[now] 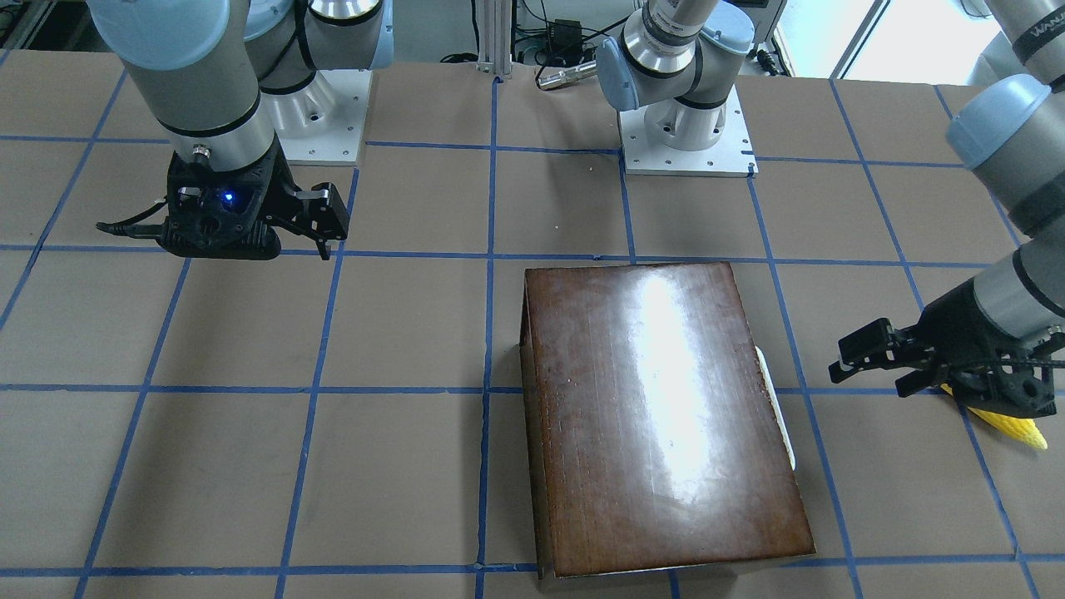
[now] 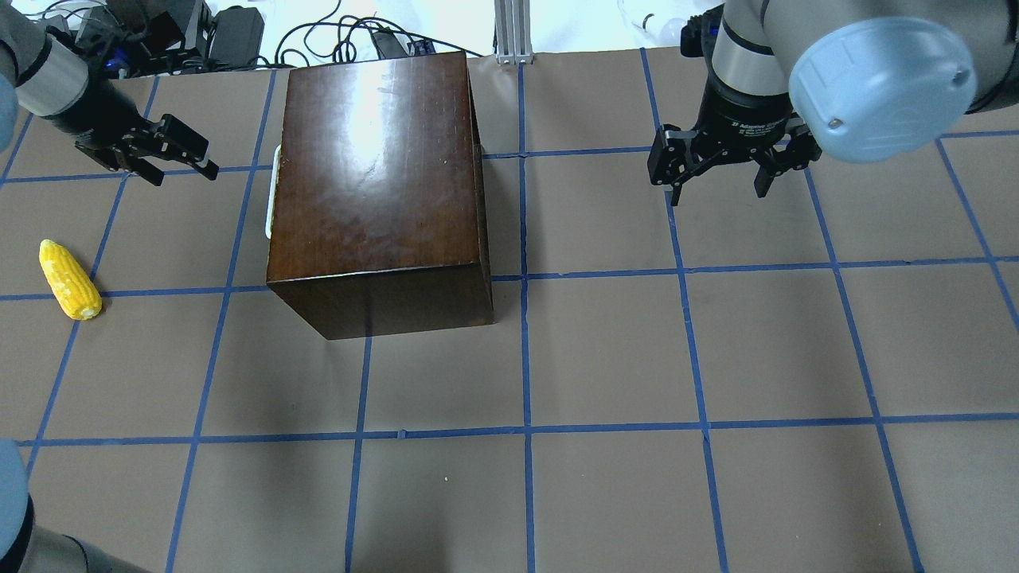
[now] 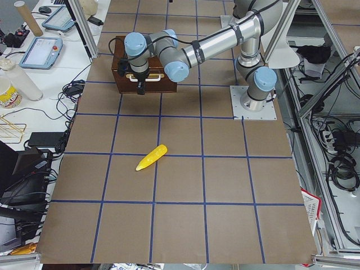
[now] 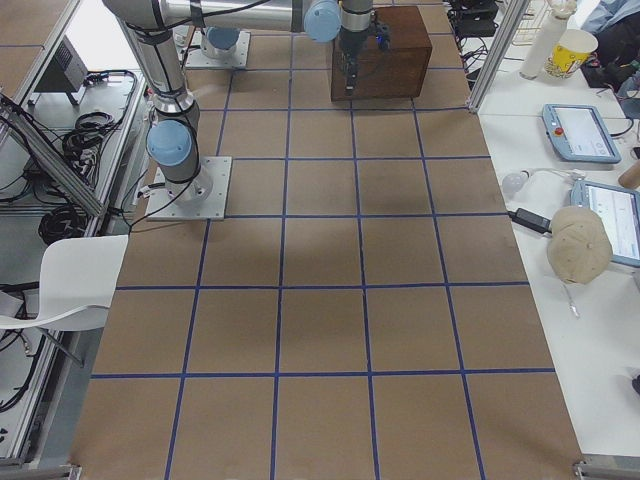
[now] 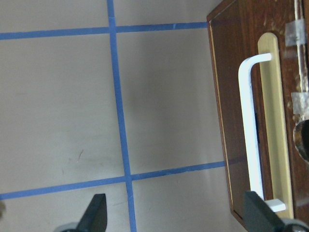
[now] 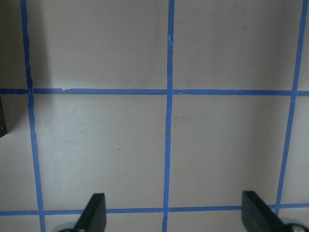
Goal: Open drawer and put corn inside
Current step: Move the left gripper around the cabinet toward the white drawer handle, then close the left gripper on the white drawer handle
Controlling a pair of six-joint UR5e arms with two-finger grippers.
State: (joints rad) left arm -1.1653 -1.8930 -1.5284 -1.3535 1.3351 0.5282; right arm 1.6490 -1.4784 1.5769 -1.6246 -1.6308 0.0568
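Observation:
The glossy dark-brown wooden box (image 2: 374,167) stands on the table, also seen in the front view (image 1: 666,416). Its drawer is shut, and the dark front panel (image 5: 227,121) with the whitish handle (image 5: 251,135) faces my left arm. The handle also shows in the overhead view (image 2: 272,191). The yellow corn (image 2: 70,280) lies on the table, left of the box and apart from it. My left gripper (image 2: 183,171) is open and empty, a short way from the handle, between corn and box. My right gripper (image 2: 716,195) is open and empty over bare table, right of the box.
The brown table carries a grid of blue tape lines (image 6: 169,92). Cables and gear (image 2: 239,32) lie past the table's far edge. The arm bases (image 1: 686,137) are bolted at the robot's side. Side benches hold tablets and cups (image 4: 575,45).

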